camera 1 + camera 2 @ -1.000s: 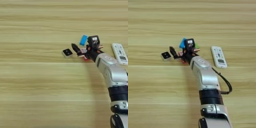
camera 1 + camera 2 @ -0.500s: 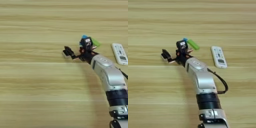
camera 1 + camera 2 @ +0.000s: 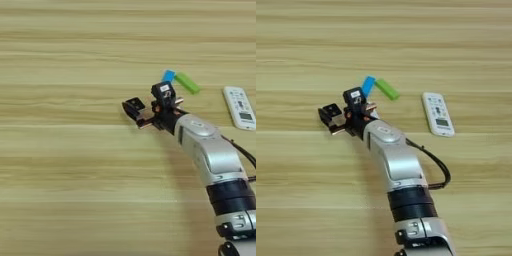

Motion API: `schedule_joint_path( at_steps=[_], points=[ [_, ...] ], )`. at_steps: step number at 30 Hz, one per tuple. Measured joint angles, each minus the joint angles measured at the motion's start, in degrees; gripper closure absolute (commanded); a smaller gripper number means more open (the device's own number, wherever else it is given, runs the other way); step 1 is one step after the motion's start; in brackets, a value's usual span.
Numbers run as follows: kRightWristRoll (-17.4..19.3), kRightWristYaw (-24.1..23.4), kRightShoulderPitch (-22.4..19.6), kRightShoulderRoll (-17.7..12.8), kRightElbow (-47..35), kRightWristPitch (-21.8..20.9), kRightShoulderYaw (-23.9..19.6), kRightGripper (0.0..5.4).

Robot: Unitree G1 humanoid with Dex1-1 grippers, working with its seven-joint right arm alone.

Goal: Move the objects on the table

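With the right gripper (image 3: 147, 107) jaws spread beside the square piece (image 3: 133, 105), your sweep may strike the blue bar (image 3: 168, 76).

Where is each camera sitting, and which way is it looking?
Left eye view: sits on the robot's head, looks down at the table; its silver right arm comes in from the bottom right, and the remote control lies near the right edge.
Right eye view: same head, a bit further right, also looking down; the arm rises from the bottom.
Both share: the gripper by the white square piece, the blue bar and the green bar.
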Motion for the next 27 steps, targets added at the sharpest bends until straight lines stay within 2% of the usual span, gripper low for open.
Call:
schedule_joint_path(
  at_steps=[27],
  points=[
    [-1.9, 1.5, -1.8, 0.0, 7.4, -0.2, 1.2, 0.02]
  ],
)
